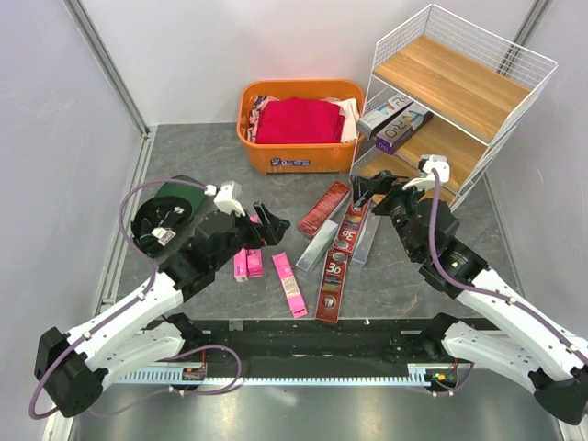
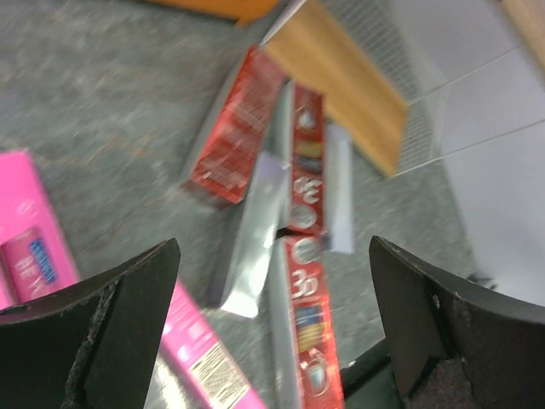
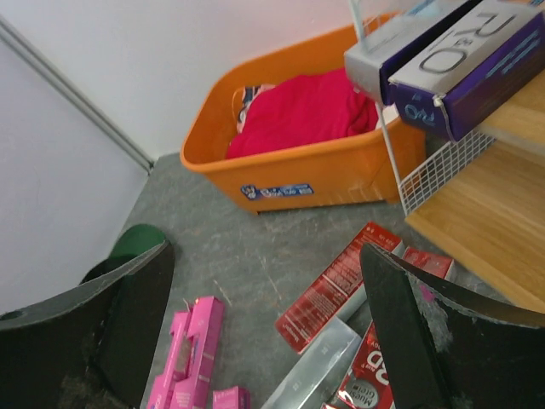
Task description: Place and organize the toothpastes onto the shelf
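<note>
**Both grippers wide and empty; two boxes on the shelf, the others on the table**

Left gripper [image 1: 271, 223]: jaws spread wide, nothing between them, hovering just beside two pink boxes [image 1: 246, 264].
Right gripper [image 1: 367, 188]: also wide and empty, near the lower front of the shelf [image 1: 450, 78].
Middle board holds a purple box [image 1: 402, 129] and a grey box [image 1: 384, 112], side by side.
Between the arms on the table [image 1: 184, 156]: dark red boxes [image 1: 333, 285], a silver box [image 1: 318, 244] and a long pink box [image 1: 290, 285].
Orange basket [image 1: 294, 152] with red clothes [image 1: 299, 119] sits left of the shelf.
</note>
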Motion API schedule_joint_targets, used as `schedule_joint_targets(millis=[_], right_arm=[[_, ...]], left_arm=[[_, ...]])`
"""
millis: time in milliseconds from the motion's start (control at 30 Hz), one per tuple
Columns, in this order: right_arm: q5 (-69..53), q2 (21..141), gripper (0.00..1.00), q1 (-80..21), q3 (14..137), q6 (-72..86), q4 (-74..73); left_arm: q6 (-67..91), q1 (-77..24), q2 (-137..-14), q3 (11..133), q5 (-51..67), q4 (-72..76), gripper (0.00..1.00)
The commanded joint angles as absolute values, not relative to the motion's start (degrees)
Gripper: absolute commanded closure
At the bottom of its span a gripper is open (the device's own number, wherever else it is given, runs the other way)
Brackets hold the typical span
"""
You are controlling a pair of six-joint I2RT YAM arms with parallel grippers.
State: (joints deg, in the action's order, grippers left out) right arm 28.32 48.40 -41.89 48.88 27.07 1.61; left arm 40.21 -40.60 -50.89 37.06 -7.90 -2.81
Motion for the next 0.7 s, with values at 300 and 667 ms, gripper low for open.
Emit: schedule_joint_targets(millis=[300, 667], right_arm=[[21.6, 52.2, 0.02, -41.9, 47.3, 29.2, 1.5], [19.8, 53.3, 0.02, -41.9, 46.6, 30.1, 0.2]], left_arm=[[39.6, -40.0, -59.7, 37.7, -9.9, -6.0, 0.00], [32.9, -39.9, -77.0, 47.0, -4.8, -6.0, 0.03]])
